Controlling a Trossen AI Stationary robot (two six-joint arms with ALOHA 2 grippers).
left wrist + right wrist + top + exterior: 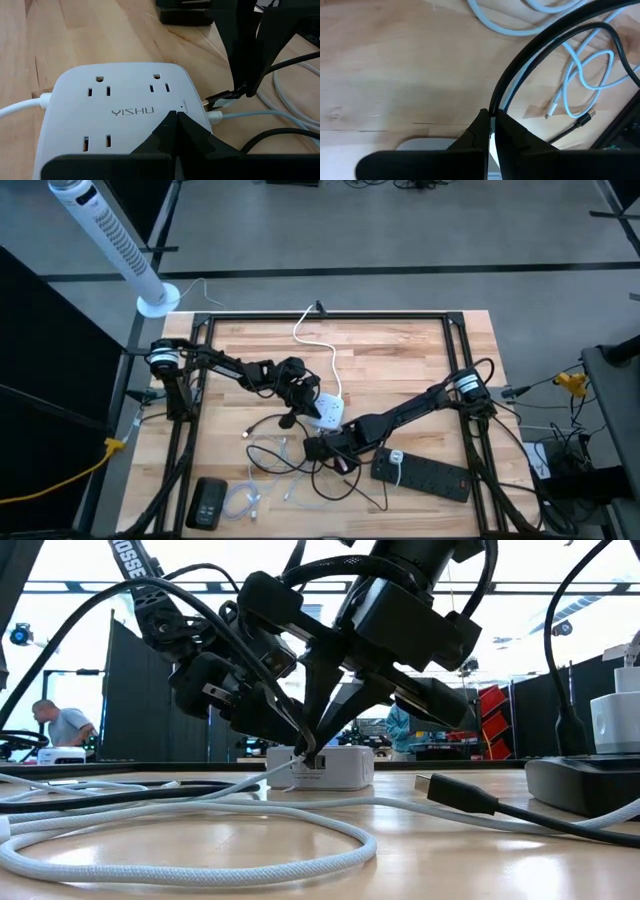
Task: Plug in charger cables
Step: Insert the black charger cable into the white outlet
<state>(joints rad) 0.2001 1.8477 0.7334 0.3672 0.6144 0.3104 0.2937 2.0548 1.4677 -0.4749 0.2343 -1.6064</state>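
A square white socket cube (328, 412) lies mid-table, its thick white cord (318, 345) running toward the far edge. My left gripper (177, 116) is shut, its tips on the cube's top (125, 105). My right gripper (490, 122) is shut on a black charger cable (545, 45), whose plug (220, 99) hangs at the cube's side. A white cable's plug (216, 117) sticks into that side just beside it. More black and white charger cables (265, 470) lie loosely coiled toward the near edge. My left gripper rests its shut fingertips on the cube's top face (182, 105), near the edge above the side ports. It comes slanting down from the table's left. The cube lies flat on the table. My right gripper pinches the black cable at its plug end (231, 95) between both fingers (245, 75), coming steeply from above. The plug's metal tip (210, 102) points at the cube's side, clear of the table. The cable (520, 75) trails slack from the fingers.
A long black power strip (420, 473) lies near the right front, with a white charger (396, 457) standing on it. A black device (207, 502) sits at the near left. A loose black plug (455, 792) and a white braided cable (200, 840) lie in front of the cube.
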